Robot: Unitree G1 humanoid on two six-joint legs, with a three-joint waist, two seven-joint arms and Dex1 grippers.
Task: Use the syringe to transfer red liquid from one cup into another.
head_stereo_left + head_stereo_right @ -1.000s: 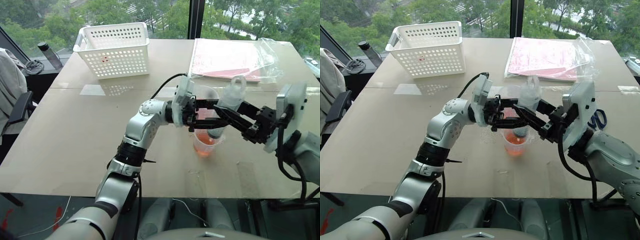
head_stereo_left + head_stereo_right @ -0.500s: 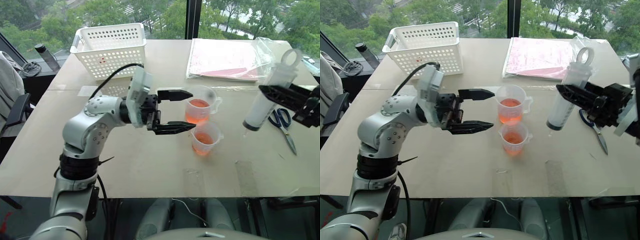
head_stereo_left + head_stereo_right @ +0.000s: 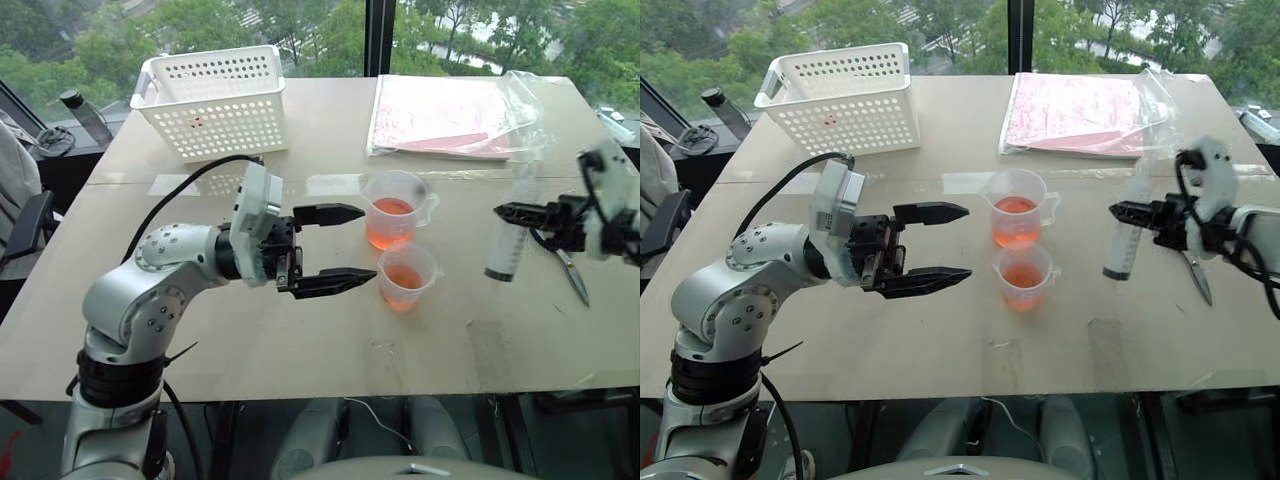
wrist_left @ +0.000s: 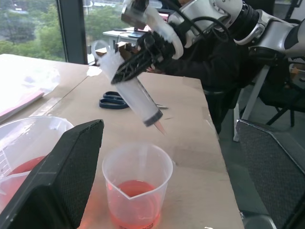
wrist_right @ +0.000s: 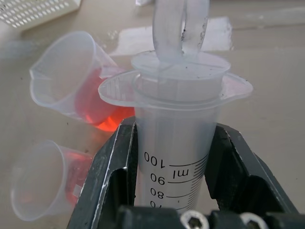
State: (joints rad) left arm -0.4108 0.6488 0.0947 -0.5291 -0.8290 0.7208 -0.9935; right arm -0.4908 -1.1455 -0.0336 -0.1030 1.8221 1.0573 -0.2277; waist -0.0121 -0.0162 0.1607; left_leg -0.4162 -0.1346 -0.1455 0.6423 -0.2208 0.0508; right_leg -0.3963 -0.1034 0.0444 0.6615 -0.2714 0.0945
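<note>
The taller handled cup (image 3: pixel 393 208) holds red liquid (image 3: pixel 389 228) at the table's middle. Just in front of it stands the smaller cup (image 3: pixel 406 276), also with red liquid (image 4: pixel 135 198) in its bottom. My left gripper (image 3: pixel 361 243) is open and level, left of both cups, with nothing between its fingers (image 4: pixel 64 174). Right of the cups, my right gripper (image 3: pixel 502 211) is shut on the barrel of the clear syringe (image 3: pixel 505 243). The syringe (image 5: pixel 176 129) hangs at a slant, tip down, a little above the table, with its plunger pushed in.
Blue-handled scissors (image 3: pixel 568 262) lie on the table just right of the syringe. A white perforated basket (image 3: pixel 216 96) stands at the back left, and pink papers in a clear bag (image 3: pixel 450 112) lie at the back right. A dark bottle (image 3: pixel 78 108) stands beyond the table's left edge.
My left gripper let go of the syringe, opened wide and drew back to the left of the cups. My right gripper carried the syringe away from the smaller cup to the right and lower.
</note>
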